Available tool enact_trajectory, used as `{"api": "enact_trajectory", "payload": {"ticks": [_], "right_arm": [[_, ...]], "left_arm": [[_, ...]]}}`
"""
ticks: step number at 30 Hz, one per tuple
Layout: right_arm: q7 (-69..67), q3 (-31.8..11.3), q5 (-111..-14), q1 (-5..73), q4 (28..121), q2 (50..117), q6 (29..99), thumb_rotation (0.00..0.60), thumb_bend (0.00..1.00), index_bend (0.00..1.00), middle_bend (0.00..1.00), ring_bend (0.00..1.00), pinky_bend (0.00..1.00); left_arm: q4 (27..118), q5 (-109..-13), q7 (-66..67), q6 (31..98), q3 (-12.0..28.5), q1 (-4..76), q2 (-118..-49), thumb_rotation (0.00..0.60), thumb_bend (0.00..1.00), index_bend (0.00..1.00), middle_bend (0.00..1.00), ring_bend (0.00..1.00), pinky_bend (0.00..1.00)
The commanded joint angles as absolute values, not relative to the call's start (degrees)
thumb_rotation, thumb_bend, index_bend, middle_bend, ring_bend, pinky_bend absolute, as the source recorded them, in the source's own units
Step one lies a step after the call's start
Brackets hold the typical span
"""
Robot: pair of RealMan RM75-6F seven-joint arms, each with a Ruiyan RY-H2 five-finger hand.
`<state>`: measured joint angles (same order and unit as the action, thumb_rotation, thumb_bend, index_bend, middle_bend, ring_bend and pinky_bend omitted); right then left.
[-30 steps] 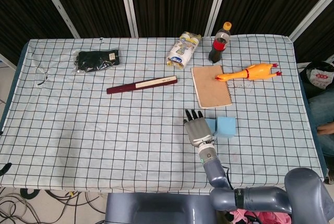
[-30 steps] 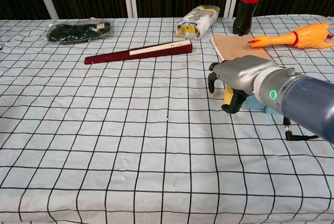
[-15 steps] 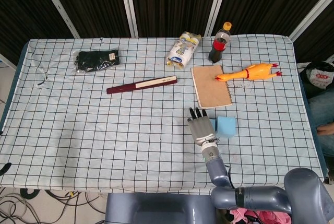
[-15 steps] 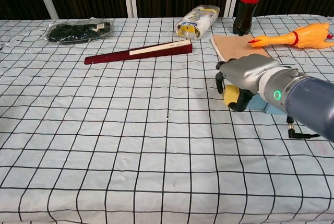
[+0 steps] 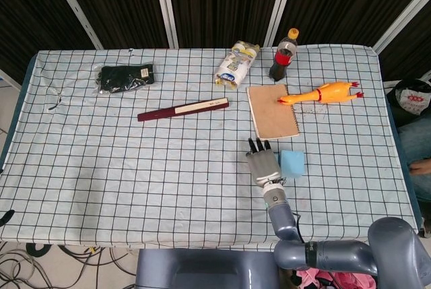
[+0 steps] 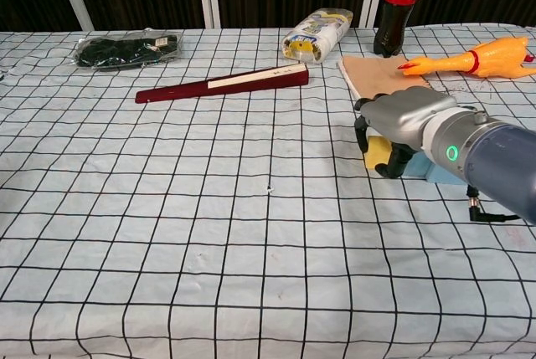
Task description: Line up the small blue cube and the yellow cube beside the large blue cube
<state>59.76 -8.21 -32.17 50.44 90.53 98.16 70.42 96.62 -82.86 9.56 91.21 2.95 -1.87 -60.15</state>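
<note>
Placing step: right hand [image 6: 400, 129] held its fingers curled around the yellow cube [image 6: 378, 151], just beside the large blue cube [image 5: 291, 163]. Small blue cube was hidden. Next move, probably: release cleanly without nudging the row.

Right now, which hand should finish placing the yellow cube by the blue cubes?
The right hand. Its fingers are already curled around the yellow cube, right beside the large blue cube. The left hand shows only its fingertips, at the left edge of the head view. The small blue cube is hidden, so I cannot tell where it sits.
</note>
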Motion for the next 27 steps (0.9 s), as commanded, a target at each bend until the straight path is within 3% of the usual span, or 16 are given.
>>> {"api": "enact_trajectory", "payload": {"ticks": [1, 21, 27], "right_arm": [[59.7, -8.2, -32.1, 50.4, 90.5, 98.1, 70.4, 0.6, 0.37, 0.38, 0.0, 0.0, 0.09], [59.0, -8.6, -32.6, 50.0, 91.5, 97.5, 70.4, 0.6, 0.37, 0.38, 0.0, 0.0, 0.09], [58.2, -9.5, -33.9, 50.1, 93.5, 97.0, 71.0, 0.6, 0.37, 0.26, 0.0, 0.0, 0.09]], "left_arm": [[96.6, -82.8, 9.6, 91.2, 3.0, -1.9, -60.2, 0.6, 0.01, 0.22, 0.05, 0.0, 0.0], [96.7, -82.7, 9.8, 91.2, 3.0, -1.9, -60.1, 0.6, 0.01, 0.22, 0.05, 0.0, 0.0], [96.7, -82.8, 9.6, 91.2, 3.0, -1.9, -60.1, 0.6, 0.01, 0.22, 0.05, 0.0, 0.0]]}}
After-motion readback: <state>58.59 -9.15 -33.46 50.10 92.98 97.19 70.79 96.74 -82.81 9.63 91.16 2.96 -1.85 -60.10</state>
